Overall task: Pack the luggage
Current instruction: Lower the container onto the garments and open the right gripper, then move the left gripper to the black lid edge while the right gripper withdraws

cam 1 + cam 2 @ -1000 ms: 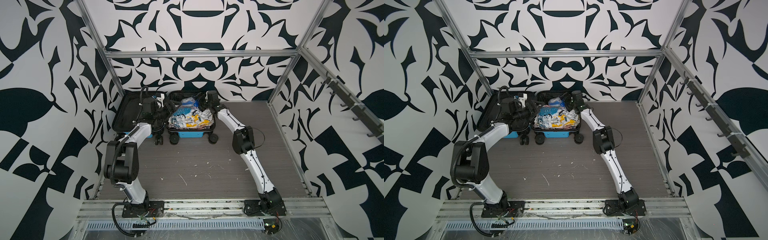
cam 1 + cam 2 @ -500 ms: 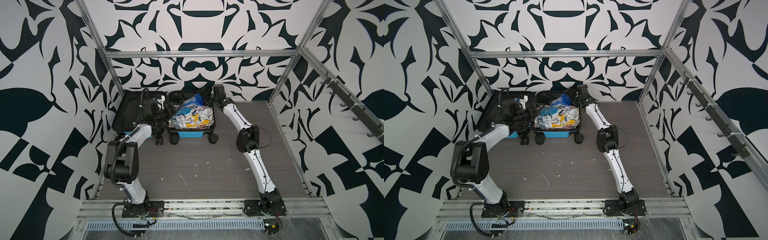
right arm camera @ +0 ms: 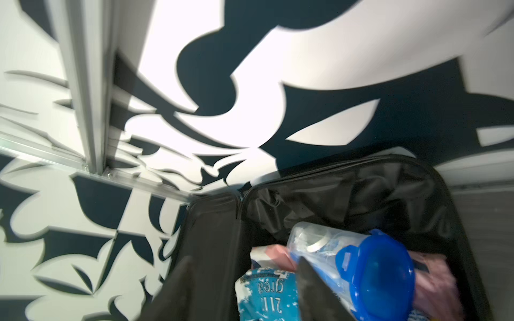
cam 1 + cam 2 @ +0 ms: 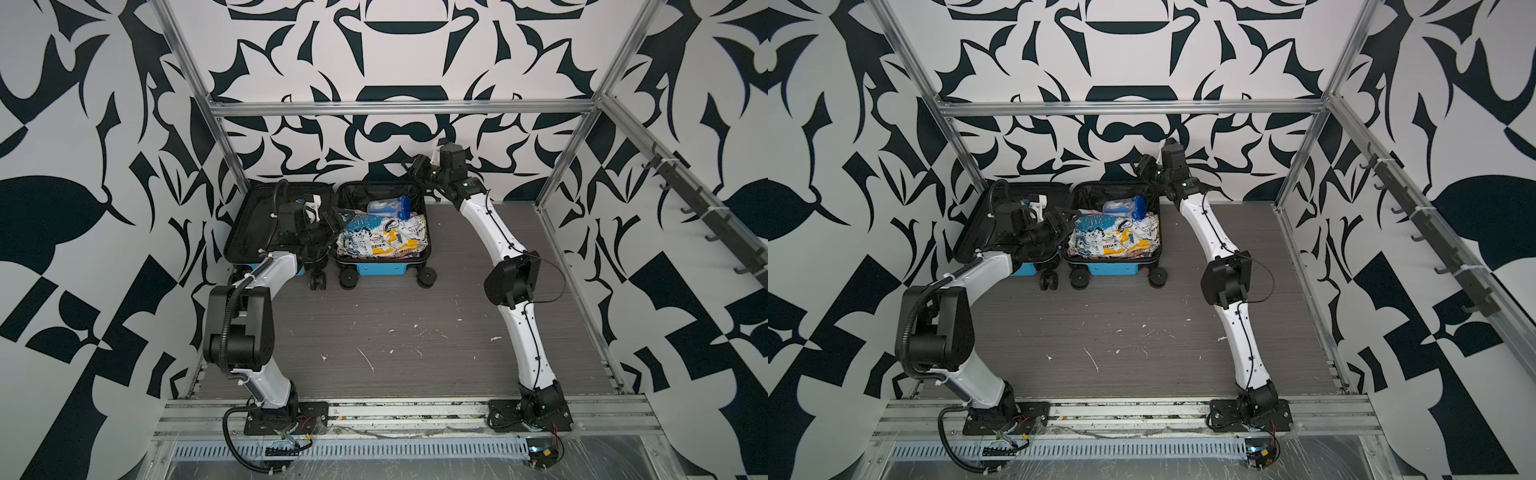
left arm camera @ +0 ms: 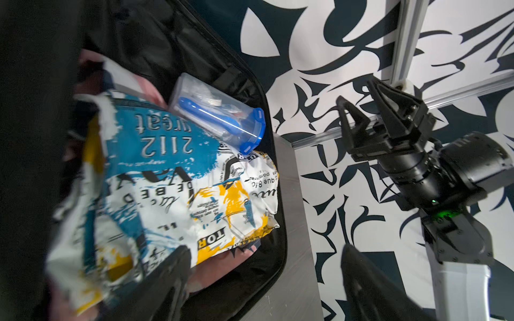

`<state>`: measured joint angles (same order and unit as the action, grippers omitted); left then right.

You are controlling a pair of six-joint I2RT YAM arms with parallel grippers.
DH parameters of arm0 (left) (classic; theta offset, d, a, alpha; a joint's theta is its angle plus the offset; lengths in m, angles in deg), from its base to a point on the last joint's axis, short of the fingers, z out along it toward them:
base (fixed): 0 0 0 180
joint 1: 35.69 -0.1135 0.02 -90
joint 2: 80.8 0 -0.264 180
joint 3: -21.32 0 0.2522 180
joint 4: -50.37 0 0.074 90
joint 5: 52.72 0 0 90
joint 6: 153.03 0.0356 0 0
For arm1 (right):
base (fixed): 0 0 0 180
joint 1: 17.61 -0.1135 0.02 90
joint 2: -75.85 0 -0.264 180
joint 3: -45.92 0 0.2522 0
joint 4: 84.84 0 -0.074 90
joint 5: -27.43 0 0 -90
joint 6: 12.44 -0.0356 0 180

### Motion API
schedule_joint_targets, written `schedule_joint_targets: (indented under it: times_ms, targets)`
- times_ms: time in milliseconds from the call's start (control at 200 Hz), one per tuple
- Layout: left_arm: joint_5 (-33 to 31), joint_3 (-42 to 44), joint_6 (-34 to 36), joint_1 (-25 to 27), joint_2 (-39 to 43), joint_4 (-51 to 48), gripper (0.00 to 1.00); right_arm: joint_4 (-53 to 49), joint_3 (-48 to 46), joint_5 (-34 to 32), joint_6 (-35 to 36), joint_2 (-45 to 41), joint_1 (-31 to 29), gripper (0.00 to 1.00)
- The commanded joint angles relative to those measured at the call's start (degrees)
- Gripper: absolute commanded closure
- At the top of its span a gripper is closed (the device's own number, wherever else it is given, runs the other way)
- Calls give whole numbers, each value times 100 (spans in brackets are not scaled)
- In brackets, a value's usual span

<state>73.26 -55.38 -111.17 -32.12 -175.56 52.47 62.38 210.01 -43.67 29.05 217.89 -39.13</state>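
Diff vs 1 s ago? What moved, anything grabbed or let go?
The right gripper was low over the clear blue-lidded container in the luggage. It has lifted up and back toward the rear wall, jaws apart and empty. Nothing was newly gripped. The container lies at the luggage's far end, against the printed garment. Unchanged: left gripper open by the hinge, luggage open in the same place.

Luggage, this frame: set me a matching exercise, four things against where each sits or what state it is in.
Things:
1 blue-lidded tub
2 printed bundle
3 right gripper
4 luggage

States:
a in the air, holding nothing
b fills the right half
c lying open
d on the clothes, far end

Pairs: 1-d, 2-b, 3-a, 4-c
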Motion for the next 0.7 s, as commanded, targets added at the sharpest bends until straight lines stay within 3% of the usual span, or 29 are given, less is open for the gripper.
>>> schedule_joint_targets:
  times_ms: [0, 260, 695]
  targets:
    - [-140, 224, 302, -175, 682, -373, 13, 8, -341, 255, 210, -49, -207, 55]
    - [-445, 761, 1100, -294, 1857, -1509, 12, 18, -1043, 223, 296, -80, -292, 85]
    - [-870, 1731, 1571, -506, 3903, -3109, 10, -498, -1034, -88, 489, 204, -116, 91]
